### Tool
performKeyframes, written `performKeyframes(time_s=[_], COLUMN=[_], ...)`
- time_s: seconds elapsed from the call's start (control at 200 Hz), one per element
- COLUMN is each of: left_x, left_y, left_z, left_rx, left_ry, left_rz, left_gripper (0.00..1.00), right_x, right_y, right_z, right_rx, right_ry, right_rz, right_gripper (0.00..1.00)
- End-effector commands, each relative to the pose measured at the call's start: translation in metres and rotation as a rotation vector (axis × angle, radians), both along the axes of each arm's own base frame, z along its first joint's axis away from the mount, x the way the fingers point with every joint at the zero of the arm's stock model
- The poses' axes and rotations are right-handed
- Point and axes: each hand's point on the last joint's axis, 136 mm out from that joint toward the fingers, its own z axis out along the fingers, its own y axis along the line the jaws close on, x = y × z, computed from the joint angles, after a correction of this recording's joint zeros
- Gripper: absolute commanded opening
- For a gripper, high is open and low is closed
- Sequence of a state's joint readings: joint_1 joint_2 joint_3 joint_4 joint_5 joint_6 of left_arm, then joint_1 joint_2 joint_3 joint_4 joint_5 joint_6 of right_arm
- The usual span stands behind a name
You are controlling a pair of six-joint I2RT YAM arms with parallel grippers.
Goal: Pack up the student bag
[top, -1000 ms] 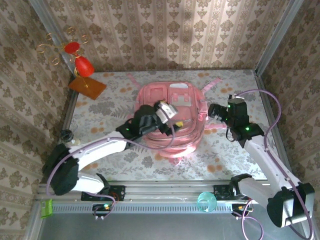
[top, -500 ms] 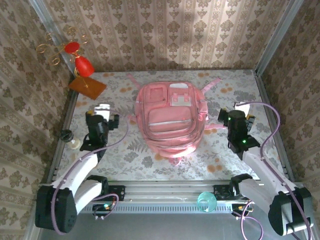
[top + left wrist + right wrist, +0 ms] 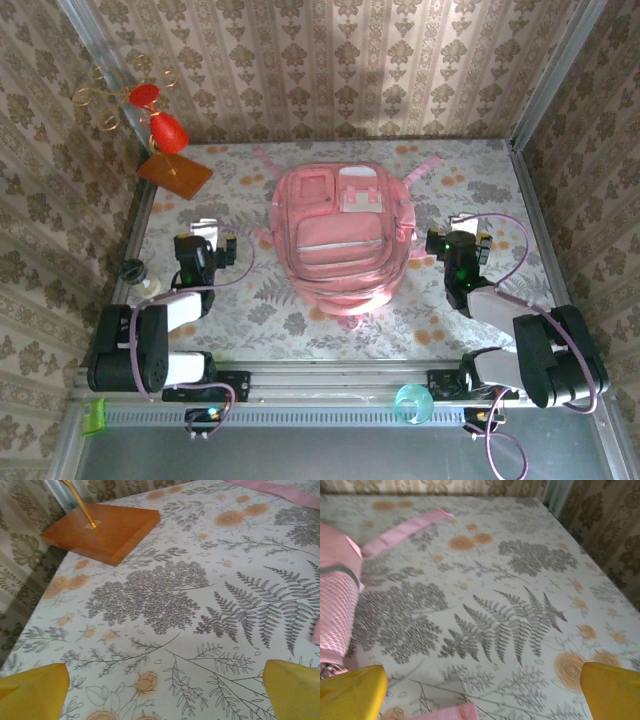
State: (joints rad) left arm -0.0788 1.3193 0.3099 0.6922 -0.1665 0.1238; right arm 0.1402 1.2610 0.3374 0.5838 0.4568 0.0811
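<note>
One student bag [image 3: 340, 240] lies between two arms. The left gripper [image 3: 160, 700] and right gripper [image 3: 480, 695] both gape wide, grasping nothing. One wooden stand [image 3: 175, 175] sits far-left.

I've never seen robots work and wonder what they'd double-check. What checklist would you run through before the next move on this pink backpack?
1. Open, empty left gripper: ok.
2. Open, empty right gripper: ok.
3. Flat-lying student bag, touched by neither gripper: ok.
4. Opening in the student bag for packing: cannot tell; its front pockets look closed.
5. Gap between wooden base and left gripper: ok.
</note>
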Motion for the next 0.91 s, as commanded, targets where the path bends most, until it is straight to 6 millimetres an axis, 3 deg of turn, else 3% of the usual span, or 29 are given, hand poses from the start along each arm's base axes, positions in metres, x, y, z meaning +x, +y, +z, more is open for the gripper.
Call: performKeyframes(time_s=[0.0, 0.105, 0.155, 0.19, 0.235, 0.315, 0.34, 0.405, 0.9], left_x=[0.017, 0.023, 0.025, 0.027, 0.030, 0.034, 0.039, 0.040, 0.040], left_y=[-0.001, 0.002, 0.002, 0.000, -0.005, -0.008, -0.007, -0.006, -0.006], left_z=[0.025, 0.025, 0.012, 0.002, 0.005, -0.002, -0.001, -0.004, -0.002], left_rx=[-0.059, -0.142, -0.148, -0.147, -0.121, -0.131, -0.124, -0.134, -0.123], left_ry=[-0.086, -0.142, -0.126, -0.123, -0.168, -0.085, -0.086, -0.049, -0.063], left_rz=[-0.029, -0.039, -0.033, -0.045, -0.080, -0.085, -0.085, -0.072, -0.068], left_gripper=[1.00, 1.00, 1.00, 1.00, 1.00, 1.00, 1.00, 1.00, 1.00], right_x=[0.016, 0.021, 0.023, 0.025, 0.029, 0.038, 0.039, 0.047, 0.046], right_y=[0.009, 0.011, 0.012, 0.012, 0.013, 0.014, 0.013, 0.010, 0.007], right_z=[0.023, 0.021, 0.019, 0.004, -0.005, -0.003, -0.011, -0.012, -0.012], right_rx=[0.057, 0.035, 0.035, 0.037, 0.039, 0.039, 0.048, 0.063, 0.083], right_ry=[-0.137, -0.159, -0.184, -0.162, -0.156, -0.144, -0.086, -0.066, -0.069], right_rz=[0.089, 0.125, 0.134, 0.139, 0.147, 0.153, 0.146, 0.135, 0.139], right_gripper=[1.00, 1.00, 1.00, 1.00, 1.00, 1.00, 1.00, 1.00, 1.00])
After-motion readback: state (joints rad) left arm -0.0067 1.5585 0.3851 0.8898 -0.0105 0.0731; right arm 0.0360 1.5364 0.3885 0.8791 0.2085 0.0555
